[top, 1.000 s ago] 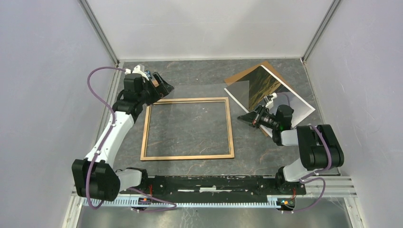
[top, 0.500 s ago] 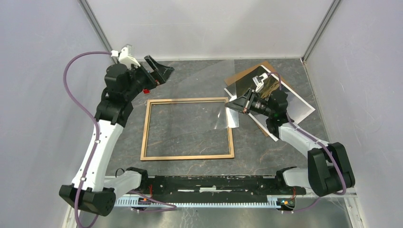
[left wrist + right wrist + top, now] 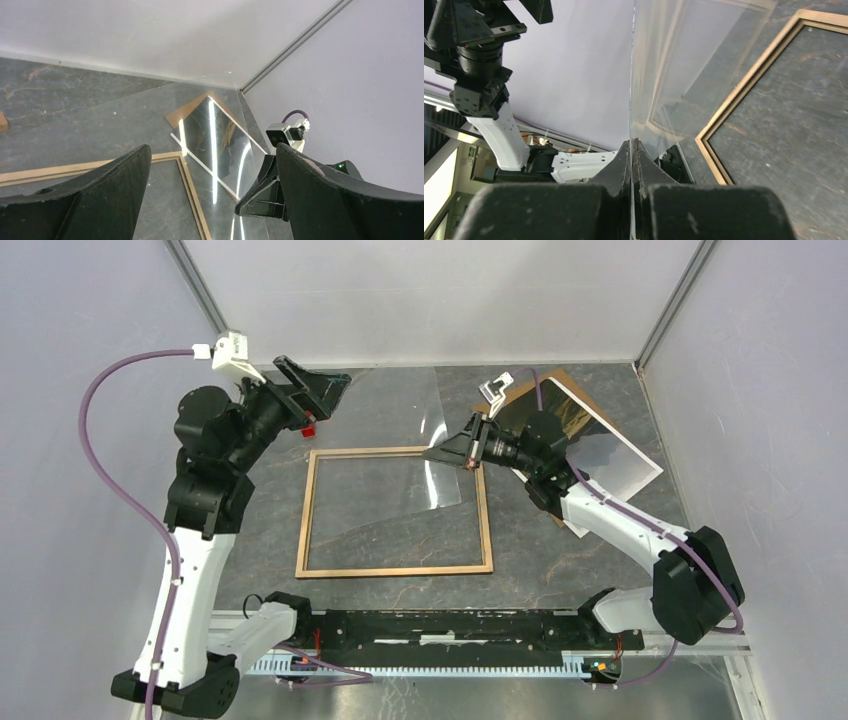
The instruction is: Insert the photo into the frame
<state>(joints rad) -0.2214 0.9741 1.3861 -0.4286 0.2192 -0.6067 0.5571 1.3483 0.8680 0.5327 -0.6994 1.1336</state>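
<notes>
Swung leftward since a second ago, my right hand (image 3: 433, 454), clamped on the edge of the clear pane (image 3: 450, 485), carries it above the frame (image 3: 395, 569), likely to lay it in; my left hand (image 3: 330, 395) waits, fingers apart.

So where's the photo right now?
In the top view the photo lies at the far right of the table, partly over the brown cardboard board, to the right of the frame.
</notes>
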